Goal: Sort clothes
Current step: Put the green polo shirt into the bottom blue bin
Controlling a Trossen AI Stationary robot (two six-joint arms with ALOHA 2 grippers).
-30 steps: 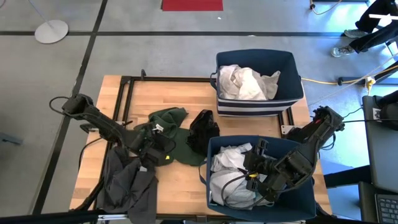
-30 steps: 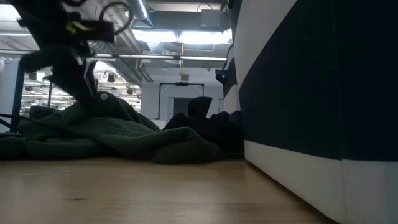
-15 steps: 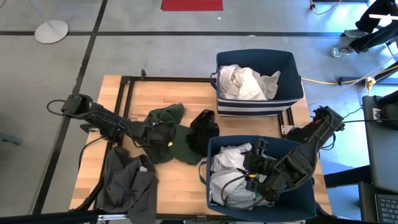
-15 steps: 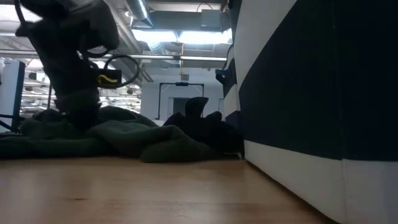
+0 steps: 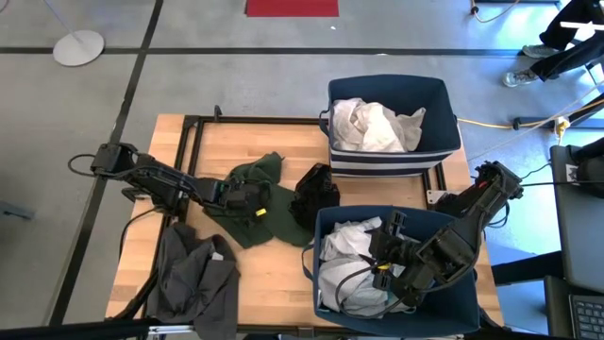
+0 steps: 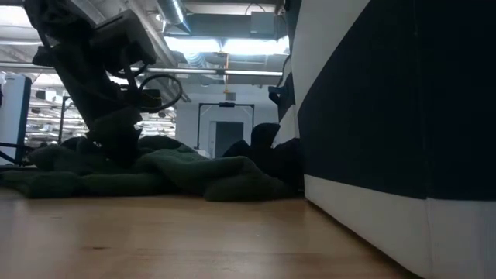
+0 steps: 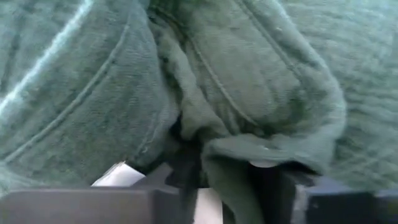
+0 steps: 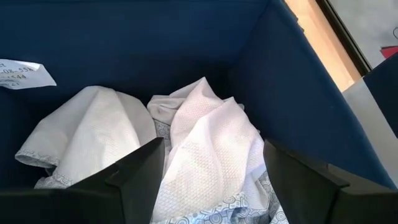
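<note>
At table centre we see the left gripper (image 5: 247, 198) closing on the dark green garment (image 5: 269, 203); black (image 5: 313, 194) at 3 o'clock, charcoal (image 5: 193, 279) at 7 remain. Right gripper (image 5: 389, 247) spread over binned whites (image 5: 351, 264).

Your two arms are both dark, nearly black all over, built from chunky rounded links with fat joint housings. The left arm (image 5: 156, 179) has a thin black cable looping off its base end, plus a small yellow tag or label on the wrist block near the left gripper (image 5: 247, 198). From table height that same arm shows a boxy grey-black wrist housing with a round cable loop hanging off it. The right arm (image 5: 477, 208) has a pale plate by its base, black cables curling around the wrist, and a yellow mark too. The right gripper (image 8: 211, 163) has flat, angular, matte dark fingers (image 8: 134, 171).
</note>
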